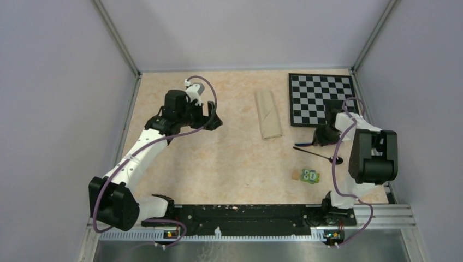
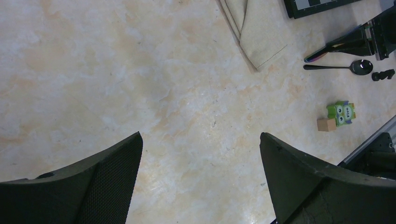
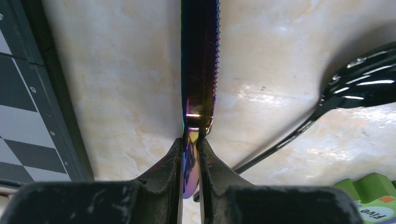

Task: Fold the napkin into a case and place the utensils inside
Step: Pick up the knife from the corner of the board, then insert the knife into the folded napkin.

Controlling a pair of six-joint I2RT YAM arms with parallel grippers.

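The right gripper (image 3: 190,154) has its fingers pressed together on the handle end of the knife (image 3: 200,56). The knife has a purple-blue sheen and a serrated blade, is held flat and points away from the wrist. Cannot tell whether the blade is clear of the worktop (image 1: 229,158).

The dark spoon (image 1: 322,155) lies flat just near of the knife, bowl to the right. Both are right of centre, just near of the chessboard (image 1: 319,98).

The case (image 1: 268,113) is a narrow layered bundle of beige cloth. It lies far-centre, just left of the chessboard and apart from both utensils.

The left gripper (image 2: 201,137) is spread wide and holds nothing. It hovers over bare worktop on the far left, well apart from the case.

A green block (image 1: 312,176) with white dots sits near of the spoon, with a small tan cube (image 1: 295,174) against its left side. A tiny black knob (image 2: 383,74) lies beside the spoon's bowl.
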